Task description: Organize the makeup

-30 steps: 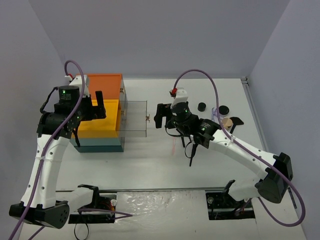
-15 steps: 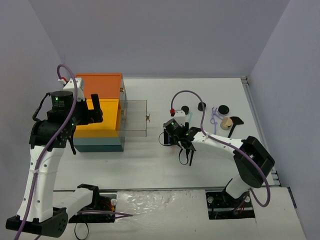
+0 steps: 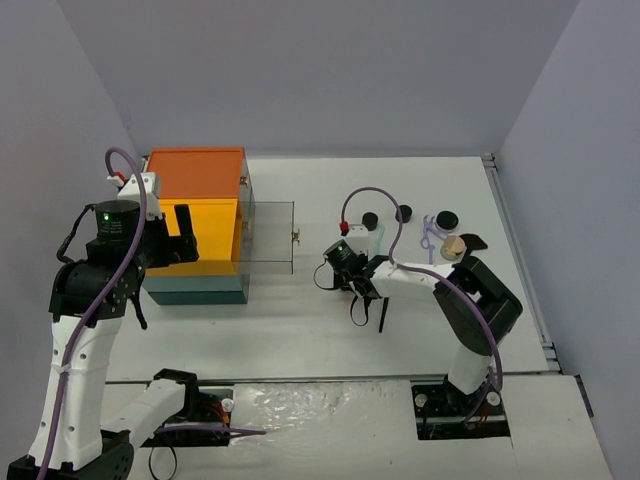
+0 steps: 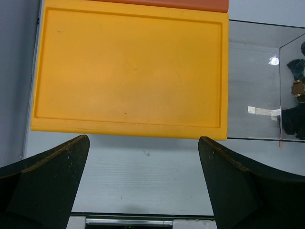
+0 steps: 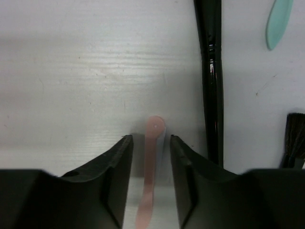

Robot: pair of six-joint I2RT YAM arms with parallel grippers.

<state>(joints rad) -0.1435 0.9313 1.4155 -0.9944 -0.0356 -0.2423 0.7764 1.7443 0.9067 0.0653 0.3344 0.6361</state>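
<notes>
Pink stick (image 5: 153, 157), likely light, stiff and slick, lies flat on the table (image 5: 71, 71) left of a brush (image 5: 211, 71); your right gripper (image 5: 150, 139) straddles it, jaws narrowly apart, your left gripper (image 4: 143, 139) gapes wide; pinch mid-shaft.

Top camera looks down over the whole table (image 3: 300, 330) from behind. Wrist cameras face down, close; the left shares the orange box (image 4: 128, 71).

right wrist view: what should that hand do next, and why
Probably close the right hand on the slim pink stick. It lies flat on the white table, centred between the open fingers with a little gap on each side. The long black brush handle sits just outside one finger.
</notes>
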